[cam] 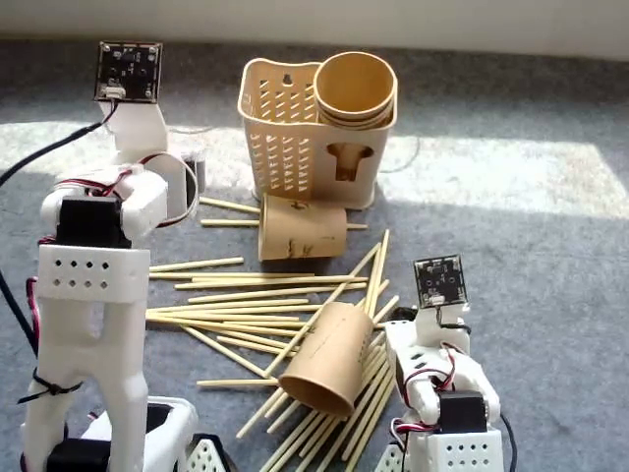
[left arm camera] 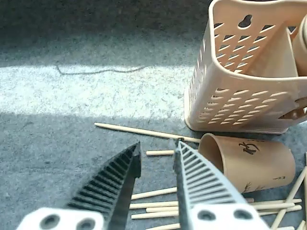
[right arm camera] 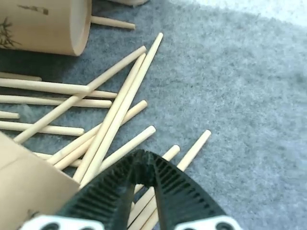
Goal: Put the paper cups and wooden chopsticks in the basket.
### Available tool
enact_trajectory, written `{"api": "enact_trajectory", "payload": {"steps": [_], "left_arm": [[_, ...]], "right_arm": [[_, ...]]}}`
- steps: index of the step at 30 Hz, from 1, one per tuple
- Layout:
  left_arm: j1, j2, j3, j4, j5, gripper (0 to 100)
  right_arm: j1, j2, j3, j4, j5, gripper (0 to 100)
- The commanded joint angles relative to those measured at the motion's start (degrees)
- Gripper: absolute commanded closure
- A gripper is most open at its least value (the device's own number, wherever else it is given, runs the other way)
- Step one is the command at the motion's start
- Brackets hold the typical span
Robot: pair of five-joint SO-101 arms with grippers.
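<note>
Counter (cam: 560, 295) covered in grey carpet-like fabric, with a band of sunlight (cam: 511, 177) crossing it level with the basket's foot. Left arm (cam: 93, 275), white, stands to one side of the basket and nearer the camera. Right arm (cam: 442, 393) is lower, well out in front of the basket. Basket (cam: 285, 138) is cream plastic with slotted walls, upright at the back. Stacked cups (cam: 356, 88) sit inside it, mouths up. One loose cup (cam: 300, 233) lies on its side just in front of the basket. A second cup (cam: 329, 356) lies farther out front, resting across chopsticks (cam: 246, 290) that are scattered and crossed on the fabric from the basket's foot outward. Left claw (left arm camera: 157, 146): jaws apart, holding nothing, pointing toward the basket over sticks beside the nearer cup. Right claw (right arm camera: 142, 157): jaws together, tips touching, above sticks beside the farther cup. Left wrist view adds a thin cord (left arm camera: 96, 72) in the sunlit strip beside the basket, and a dark print on the nearer cup's wall.
</note>
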Motion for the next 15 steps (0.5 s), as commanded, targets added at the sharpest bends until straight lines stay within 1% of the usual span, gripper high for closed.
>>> {"api": "enact_trajectory", "payload": {"steps": [1,6,8,12,15], "left_arm": [[-0.84,-5.05,4.79,-1.76,-3.96,95],[-0.84,-16.66,19.65,-7.82,-5.71,99],[-1.01,-21.76,26.07,-10.46,-6.68,99],[-4.44,-30.2,36.53,-14.33,-7.03,99],[-7.25,-34.68,42.95,-15.56,-6.95,99]], "right_arm": [[0.66,-0.57,0.04,-1.01,0.0,99.2],[0.66,-0.57,0.04,-1.01,0.0,99.2],[0.66,-0.57,0.13,-1.01,0.0,99.2],[0.66,-0.57,0.13,-1.01,0.0,99.2],[0.66,-0.57,0.13,-1.01,0.0,99.2]]}}
